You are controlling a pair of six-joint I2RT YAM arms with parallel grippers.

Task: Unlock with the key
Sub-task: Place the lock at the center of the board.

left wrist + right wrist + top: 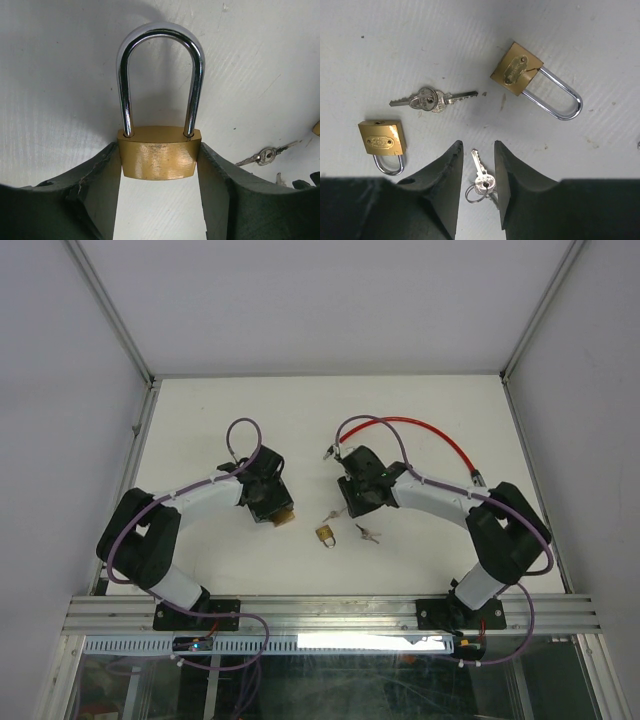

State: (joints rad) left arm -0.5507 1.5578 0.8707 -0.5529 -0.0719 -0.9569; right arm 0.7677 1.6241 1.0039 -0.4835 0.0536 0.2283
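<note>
left gripper point(160, 150) clamps the brass body of a long-shackle padlock point(159, 161), its keyhole out of sight. fingers of the right gripper point(477, 146) stand apart around a key point(480, 175) lying on the table point(420, 40), its ring partly hidden. small padlock point(381, 137) and paired keys point(432, 99) lie beyond.

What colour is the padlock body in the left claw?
Brass gold padlock body, silver shackle; best in the left wrist view.

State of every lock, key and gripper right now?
gripped padlock: shackle closed
left gripper: shut on gripped padlock's body
long-shackle padlock: flat on table, shackle closed
small padlock: flat on table, shackle closed
right gripper: open
key bunch: loose between right gripper's fingers
second key bunch: loose on table
</note>
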